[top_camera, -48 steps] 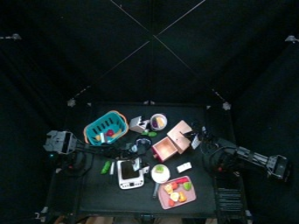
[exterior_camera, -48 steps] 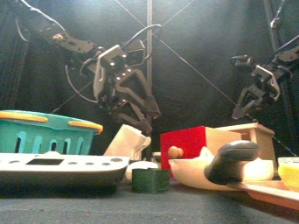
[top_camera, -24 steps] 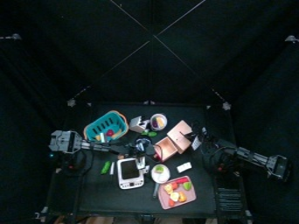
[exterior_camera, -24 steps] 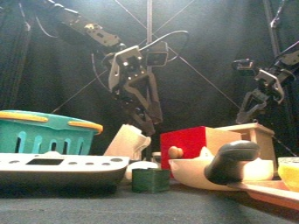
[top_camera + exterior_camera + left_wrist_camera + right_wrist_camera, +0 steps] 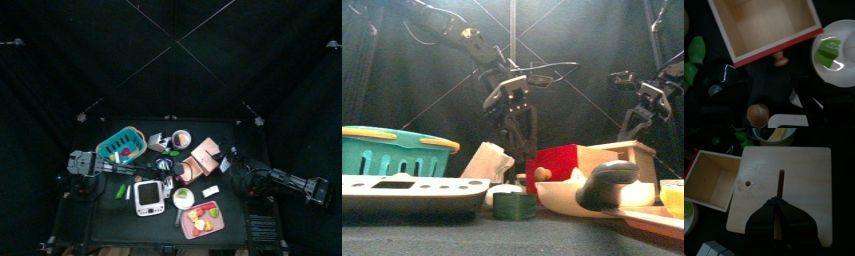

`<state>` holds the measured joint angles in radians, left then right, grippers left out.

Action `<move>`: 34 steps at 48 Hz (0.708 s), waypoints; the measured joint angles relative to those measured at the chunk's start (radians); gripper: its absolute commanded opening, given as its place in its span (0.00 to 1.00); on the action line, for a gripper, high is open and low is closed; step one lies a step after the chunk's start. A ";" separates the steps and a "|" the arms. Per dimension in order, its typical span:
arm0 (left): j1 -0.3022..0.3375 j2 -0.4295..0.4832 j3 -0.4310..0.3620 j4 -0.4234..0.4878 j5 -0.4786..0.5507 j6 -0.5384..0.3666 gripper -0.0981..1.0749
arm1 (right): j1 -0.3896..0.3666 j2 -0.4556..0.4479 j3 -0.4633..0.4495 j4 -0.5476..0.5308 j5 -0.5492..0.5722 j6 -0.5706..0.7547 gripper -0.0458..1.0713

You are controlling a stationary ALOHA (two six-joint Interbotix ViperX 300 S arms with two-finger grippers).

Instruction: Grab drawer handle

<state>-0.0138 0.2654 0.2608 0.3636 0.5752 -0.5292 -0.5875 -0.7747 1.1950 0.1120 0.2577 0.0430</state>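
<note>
No readable text, labels, brands or numbers are showing anywhere. The white device [image 5: 409,190] at the table's front is showing a small dark screen, but nothing on it is legible.

Teal plastic basket [image 5: 396,148] left on tabletop [image 5: 502,240]; white scale-like device [image 5: 148,198] in front; pink fruit tray [image 5: 202,220] right.
</note>
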 measured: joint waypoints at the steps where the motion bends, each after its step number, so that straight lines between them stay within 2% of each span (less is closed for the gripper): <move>1: -0.003 0.003 -0.002 0.014 0.002 -0.021 0.88 | 0.000 0.000 0.002 0.002 0.000 0.000 0.07; 6: -0.009 0.015 -0.002 0.058 -0.003 -0.081 0.88 | 0.000 -0.002 0.002 0.002 0.000 0.002 0.07; 11: -0.012 0.028 -0.009 0.066 -0.014 -0.097 0.88 | 0.000 -0.002 0.000 0.000 -0.002 0.000 0.07; 34: -0.009 0.060 -0.023 -0.008 -0.097 -0.097 0.88 | 0.000 0.000 0.003 0.000 0.000 0.000 0.07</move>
<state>-0.0230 0.3252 0.2378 0.3559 0.4786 -0.6259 -0.5875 -0.7747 1.1980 0.1120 0.2577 0.0430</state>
